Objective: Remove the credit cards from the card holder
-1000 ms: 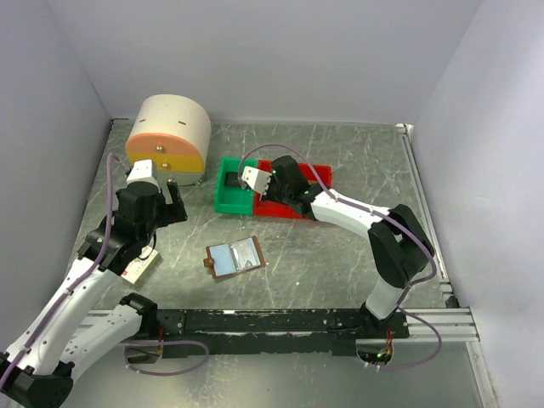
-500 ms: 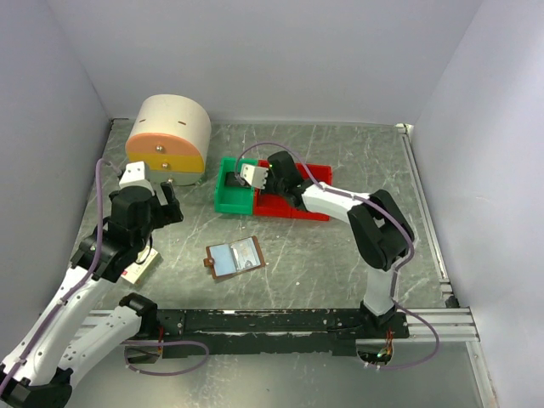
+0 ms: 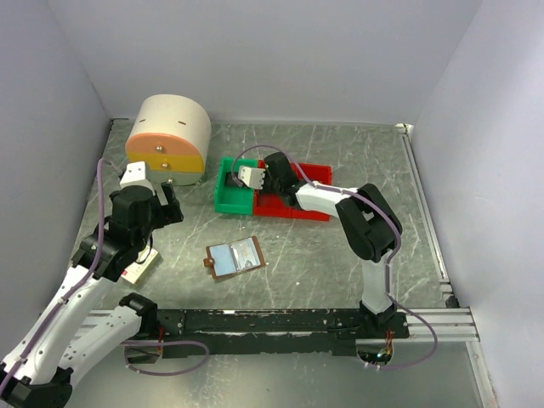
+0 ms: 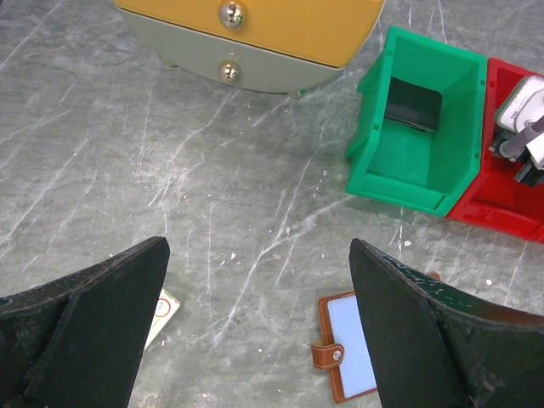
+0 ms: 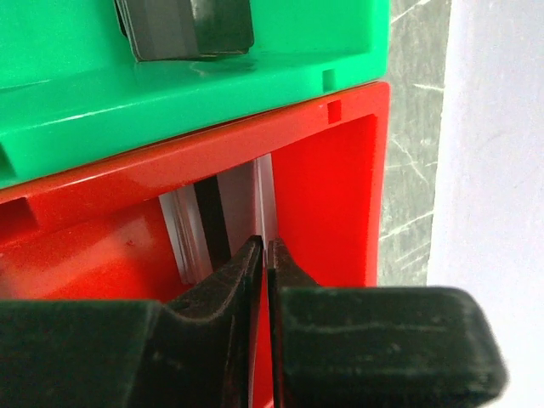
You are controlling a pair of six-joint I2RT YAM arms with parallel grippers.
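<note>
Two arms stood apart over the grey veined table (image 3: 340,255). The right gripper (image 5: 265,246), reaching into the red bin (image 5: 327,187) at the far side, had its jaws pinched on a thin pale card (image 5: 265,200), a grip only its own wrist view revealed. The left gripper (image 4: 255,246) hung wide open and empty. The card holder (image 3: 235,257) lay open on the table, nearer than the green bin (image 3: 229,202).

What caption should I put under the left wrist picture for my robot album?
Open left gripper hovers over the marbled table, card holder lying open beside one finger, green bin ahead.
</note>
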